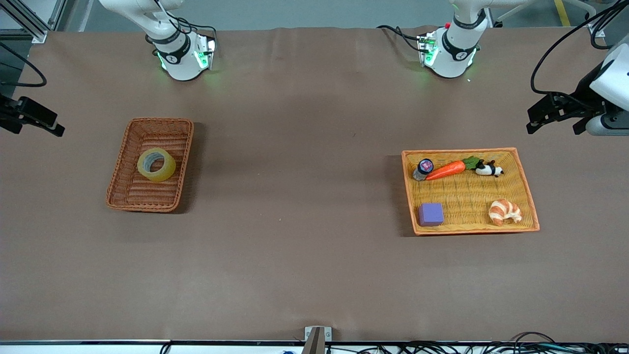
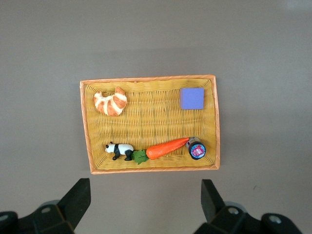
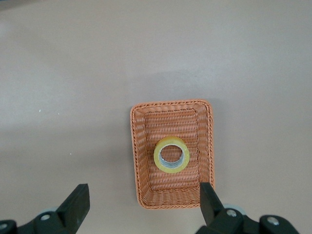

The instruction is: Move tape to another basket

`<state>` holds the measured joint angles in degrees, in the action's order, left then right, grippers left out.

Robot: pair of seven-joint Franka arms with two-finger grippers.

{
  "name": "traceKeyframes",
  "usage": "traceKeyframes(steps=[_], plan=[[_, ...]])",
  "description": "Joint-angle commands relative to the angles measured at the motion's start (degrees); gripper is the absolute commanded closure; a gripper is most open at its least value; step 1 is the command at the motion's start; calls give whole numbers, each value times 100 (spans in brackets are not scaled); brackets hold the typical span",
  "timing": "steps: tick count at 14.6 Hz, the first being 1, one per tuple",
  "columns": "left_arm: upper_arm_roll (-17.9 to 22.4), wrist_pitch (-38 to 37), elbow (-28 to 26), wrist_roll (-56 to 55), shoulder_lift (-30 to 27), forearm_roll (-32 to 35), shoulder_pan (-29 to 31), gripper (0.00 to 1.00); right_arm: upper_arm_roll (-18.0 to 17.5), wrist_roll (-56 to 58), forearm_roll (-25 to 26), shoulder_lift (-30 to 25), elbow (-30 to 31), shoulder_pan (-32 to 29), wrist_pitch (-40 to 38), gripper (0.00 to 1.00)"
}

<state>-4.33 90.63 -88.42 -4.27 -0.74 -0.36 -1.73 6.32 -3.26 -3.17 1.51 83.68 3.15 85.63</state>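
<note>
Yellowish translucent tape roll (image 1: 156, 164) lies mid-frame in the dark reddish-brown wicker basket (image 1: 128, 195) on the counter.
Left gripper (image 2: 146, 207) and right gripper (image 3: 145, 207), cropped at frame bottoms, hang with jaws spread wide, empty.
</note>
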Motion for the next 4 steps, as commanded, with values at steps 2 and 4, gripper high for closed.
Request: traceKeyframes(steps=[2, 4], plan=[[3, -133, 18, 67, -40, 80, -37, 0, -70, 27, 124, 24, -53, -52, -90, 0], [3, -133, 18, 67, -31, 80, -55, 0, -87, 114, 369, 33, -45, -26, -55, 0]])
